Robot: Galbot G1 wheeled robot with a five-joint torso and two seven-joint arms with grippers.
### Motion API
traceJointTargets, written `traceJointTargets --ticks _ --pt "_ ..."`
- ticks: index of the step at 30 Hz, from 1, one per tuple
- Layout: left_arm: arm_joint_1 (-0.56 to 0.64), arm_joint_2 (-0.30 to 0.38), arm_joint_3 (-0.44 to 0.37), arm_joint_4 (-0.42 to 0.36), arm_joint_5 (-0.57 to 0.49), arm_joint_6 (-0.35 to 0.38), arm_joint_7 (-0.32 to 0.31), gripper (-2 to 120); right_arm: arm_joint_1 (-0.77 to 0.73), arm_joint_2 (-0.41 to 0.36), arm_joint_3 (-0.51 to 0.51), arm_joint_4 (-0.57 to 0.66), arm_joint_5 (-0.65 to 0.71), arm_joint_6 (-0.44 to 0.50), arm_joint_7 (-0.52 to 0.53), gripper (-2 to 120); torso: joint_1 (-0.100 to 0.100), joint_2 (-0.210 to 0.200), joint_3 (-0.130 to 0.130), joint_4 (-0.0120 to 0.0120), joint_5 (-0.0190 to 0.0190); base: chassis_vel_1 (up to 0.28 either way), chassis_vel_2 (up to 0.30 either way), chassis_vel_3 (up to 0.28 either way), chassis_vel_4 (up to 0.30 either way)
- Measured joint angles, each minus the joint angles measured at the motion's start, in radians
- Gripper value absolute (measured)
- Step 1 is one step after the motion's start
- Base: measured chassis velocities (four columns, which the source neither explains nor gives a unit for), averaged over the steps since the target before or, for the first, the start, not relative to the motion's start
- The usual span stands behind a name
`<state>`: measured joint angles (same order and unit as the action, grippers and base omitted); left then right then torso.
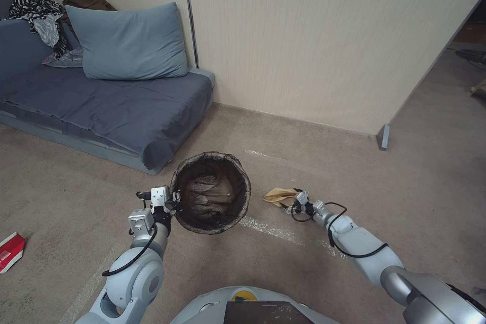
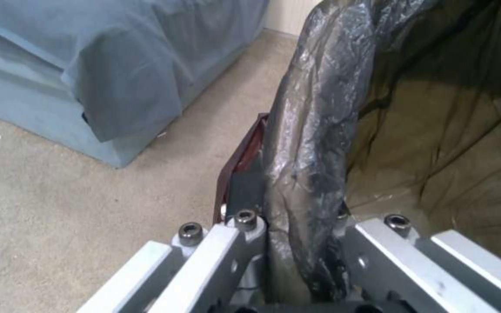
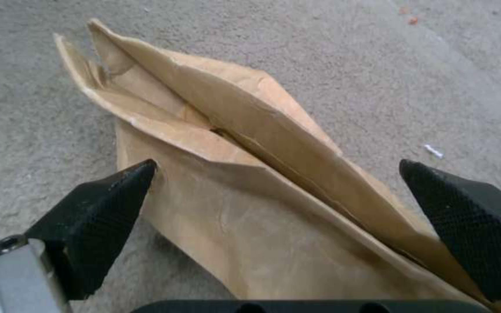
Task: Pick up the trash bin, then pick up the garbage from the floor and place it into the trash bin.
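**Jaws astride the tan paper, bin held alongside**

Right gripper (image 3: 276, 195): we read the black fingertips (image 3: 97, 217) spread wide, one to each side of the tan paper (image 3: 250, 182), not yet pinching. The paper lies on the carpet just right of the trash bin (image 1: 211, 192). It looks light, thin and creased, and we judge it will crumple readily. The raised centre fold seems the best hold, since the flat sheet offers little to bite.

Left gripper (image 2: 297, 256): clamped on the bin's liner-wrapped rim. The bin looks light and stiff, its liner (image 2: 314, 130) slick.

Count: one bin, one tan paper, one red-and-white piece (image 1: 10, 252) far left on the floor, two grippers.
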<state>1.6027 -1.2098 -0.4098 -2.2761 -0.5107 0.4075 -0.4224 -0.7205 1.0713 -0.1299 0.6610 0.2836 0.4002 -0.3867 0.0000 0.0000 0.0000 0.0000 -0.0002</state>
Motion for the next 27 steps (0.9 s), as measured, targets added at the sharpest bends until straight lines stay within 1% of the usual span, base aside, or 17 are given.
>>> traceJointTargets --ticks 3,5,8,14,16,17,19,20,21,22,23,25,26,27 --pt "-0.001 0.001 -0.001 -0.001 -0.004 0.0 -0.001 4 0.007 0.016 0.005 -0.02 -0.005 0.0 0.0 100 0.0 0.0 0.0 0.0 0.0 0.0 0.0 0.0 0.0" --pt "-0.006 0.004 -0.001 -0.001 -0.01 0.0 -0.001 4 0.019 0.043 0.016 -0.057 -0.016 -0.003 0.001 100 0.0 0.0 0.0 0.0001 0.0001 0.0 0.0 0.0 0.0" --pt "-0.012 0.005 0.001 0.003 -0.012 -0.002 -0.001 4 0.029 0.052 0.023 -0.075 -0.017 -0.01 0.004 100 0.0 0.0 0.0 0.0002 0.0002 0.0 0.0 0.0 0.0" --pt "-0.021 0.008 0.006 0.01 -0.016 -0.003 -0.001 4 0.039 0.045 0.029 -0.087 -0.017 -0.02 0.008 100 0.0 0.0 0.0 0.0001 0.0001 0.0 0.0 0.0 0.0" --pt "-0.028 0.01 0.01 0.013 -0.019 -0.003 -0.002 4 0.04 0.042 0.036 -0.091 -0.027 -0.029 0.011 92 0.0 0.0 0.0 -0.0002 0.0001 0.0 0.0 0.0 0.0" --pt "-0.028 0.01 0.01 0.013 -0.019 -0.003 -0.002 4 0.04 0.042 0.036 -0.091 -0.027 -0.029 0.011 92 0.0 0.0 0.0 -0.0002 0.0001 0.0 0.0 0.0 0.0" --pt "-0.033 0.013 0.01 0.014 -0.023 -0.003 -0.003 4 0.034 0.042 0.047 -0.087 -0.034 -0.028 0.014 82 0.0 0.0 0.0 0.0 0.0001 0.0 0.0 0.0 0.0" --pt "-0.033 0.013 0.01 0.014 -0.023 -0.003 -0.003 4 0.034 0.042 0.047 -0.087 -0.034 -0.028 0.014 82 0.0 0.0 0.0 0.0 0.0001 0.0 0.0 0.0 0.0" --pt "-0.034 0.015 0.01 0.014 -0.025 -0.003 -0.003 4 0.027 0.038 0.049 -0.073 -0.035 -0.027 0.014 75 0.0 0.0 0.0 0.0 0.0002 0.0 0.0 0.0 0.0" --pt "-0.034 0.016 0.009 0.014 -0.025 -0.003 -0.003 4 0.023 0.034 0.049 -0.064 -0.035 -0.027 0.015 71 0.0 0.0 0.0 0.0 0.0001 0.0 0.0 0.0 0.0" --pt "-0.034 0.016 0.009 0.014 -0.025 -0.003 -0.003 4 0.023 0.034 0.049 -0.064 -0.035 -0.027 0.015 71 0.0 0.0 0.0 0.0 0.0001 0.0 0.0 0.0 0.0" --pt "-0.034 0.018 0.008 0.014 -0.026 -0.004 -0.004 4 0.015 0.028 0.05 -0.047 -0.032 -0.027 0.02 59 0.0 0.0 0.0 -0.0002 0.0001 0.0 0.0 0.0 0.0" --pt "-0.034 0.018 0.008 0.014 -0.026 -0.004 -0.004 4 0.015 0.028 0.05 -0.047 -0.032 -0.027 0.02 59 0.0 0.0 0.0 -0.0002 0.0001 0.0 0.0 0.0 0.0" --pt "-0.034 0.018 0.008 0.014 -0.026 -0.005 -0.004 4 0.012 0.028 0.05 -0.041 -0.031 -0.027 0.023 55 0.0 0.0 0.0 -0.0001 0.0001 0.0 0.0 0.0 0.0"
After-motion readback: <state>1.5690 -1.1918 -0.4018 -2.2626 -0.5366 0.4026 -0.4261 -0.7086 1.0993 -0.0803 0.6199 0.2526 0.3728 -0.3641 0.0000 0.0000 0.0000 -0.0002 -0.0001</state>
